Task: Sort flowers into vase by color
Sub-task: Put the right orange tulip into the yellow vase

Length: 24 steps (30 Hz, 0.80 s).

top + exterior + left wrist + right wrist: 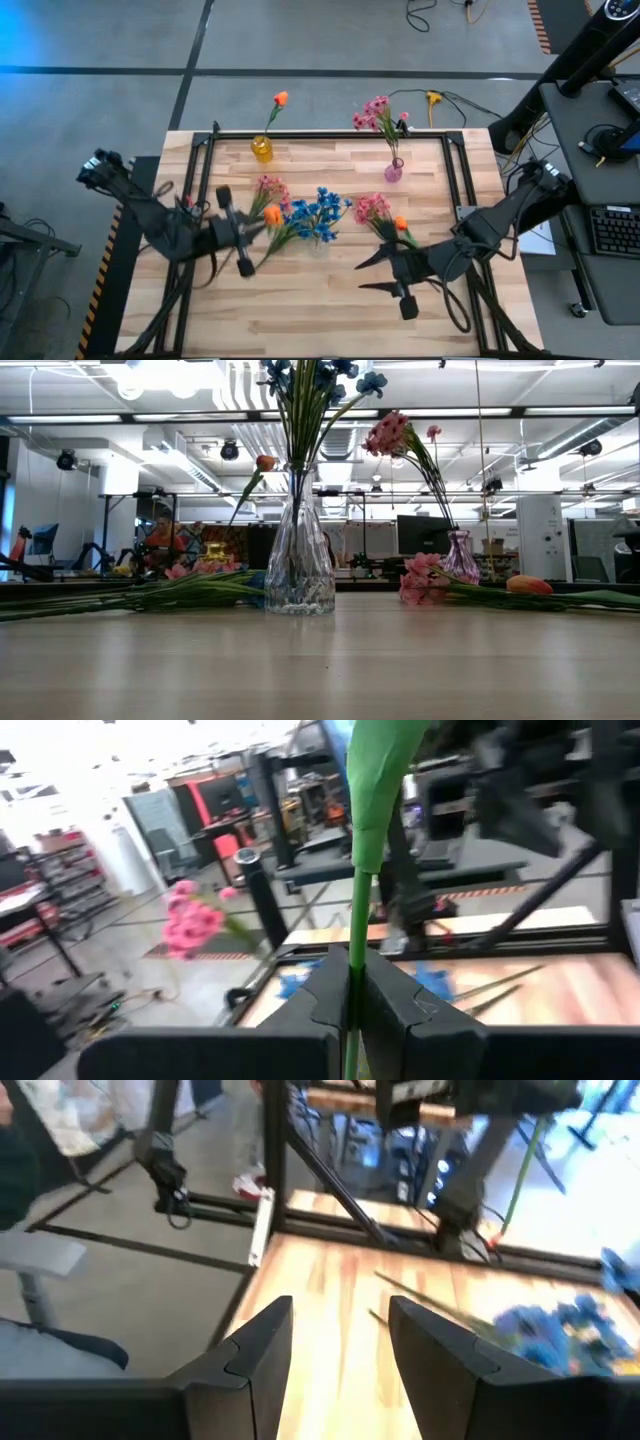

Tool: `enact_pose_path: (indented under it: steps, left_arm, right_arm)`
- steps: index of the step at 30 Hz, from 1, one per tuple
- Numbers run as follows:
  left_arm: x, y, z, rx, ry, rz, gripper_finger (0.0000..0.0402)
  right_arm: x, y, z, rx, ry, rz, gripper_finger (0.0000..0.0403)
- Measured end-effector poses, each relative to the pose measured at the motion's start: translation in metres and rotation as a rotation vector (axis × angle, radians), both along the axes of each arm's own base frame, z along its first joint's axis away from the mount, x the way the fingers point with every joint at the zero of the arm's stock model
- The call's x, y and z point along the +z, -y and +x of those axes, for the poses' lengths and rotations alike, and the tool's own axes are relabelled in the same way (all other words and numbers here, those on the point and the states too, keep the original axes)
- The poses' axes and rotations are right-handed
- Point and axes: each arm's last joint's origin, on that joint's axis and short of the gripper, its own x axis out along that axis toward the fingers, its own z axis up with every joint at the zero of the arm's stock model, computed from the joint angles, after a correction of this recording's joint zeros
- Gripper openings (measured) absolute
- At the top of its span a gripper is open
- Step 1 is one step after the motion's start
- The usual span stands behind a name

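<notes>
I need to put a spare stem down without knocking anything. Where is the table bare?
Bare wood runs along the near edge of the wooden table, and between the small yellow vase and small pink vase. The middle is crowded: blue flower cluster, pink blossom sprays, both grippers.

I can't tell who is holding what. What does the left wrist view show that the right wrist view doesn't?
Only the left wrist view shows the left gripper shut on a green stem, plus pink flowers. Only the right wrist view shows the right gripper open and holding nothing. Both show blue flowers and the wooden table.
</notes>
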Motion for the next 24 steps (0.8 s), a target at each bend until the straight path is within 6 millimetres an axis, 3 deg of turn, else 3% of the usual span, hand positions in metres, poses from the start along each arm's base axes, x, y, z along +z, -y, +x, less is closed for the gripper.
enact_pose_path:
  steps: [5,9,24]
  left_arm:
    - [0.003,-0.034,-0.006,0.034,-0.010,0.001,0.0001]
    - [-0.005,-0.063,-0.009,0.057,-0.005,-0.005,0.0001]
    - [-0.086,-0.164,-0.036,0.252,0.176,-0.006,0.0001]
  right_arm:
    - [0.002,0.007,-0.009,-0.043,-0.030,-0.006,0.0162]
    - [0.003,0.009,-0.011,-0.044,-0.028,-0.006,0.0164]
    - [-0.002,0.009,-0.011,-0.045,-0.055,-0.035,0.0166]
